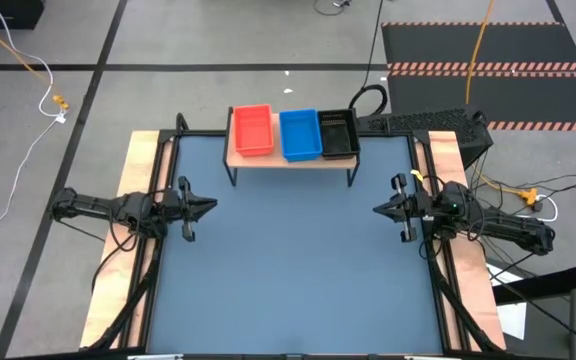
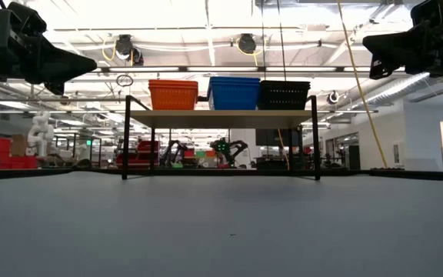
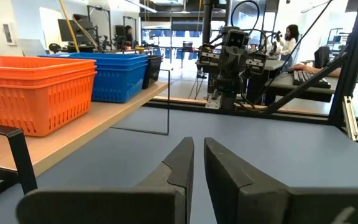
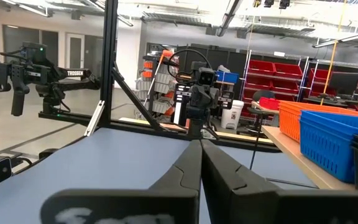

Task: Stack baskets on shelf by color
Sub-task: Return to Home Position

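Three stacks of baskets stand on their bottoms side by side on the shelf [image 1: 293, 160] at the table's far edge: red [image 1: 252, 130] at the left, blue [image 1: 299, 134] in the middle, black [image 1: 339, 133] at the right. They also show in the low view: red [image 2: 173, 94], blue [image 2: 234, 92], black [image 2: 284, 94]. My left gripper [image 1: 211, 208] hovers at the table's left side, slightly open and empty; its fingers show in the left wrist view [image 3: 198, 165]. My right gripper [image 1: 377, 210] hovers at the table's right side, shut and empty [image 4: 200, 165].
The shelf stands on thin black legs [image 2: 125, 138] on the blue table top [image 1: 298, 270]. Wooden strips [image 1: 128, 220] run along the table's left and right sides. A keyboard [image 1: 423, 122] lies beyond the table's near right corner. People sit in the room beyond [image 3: 291, 37].
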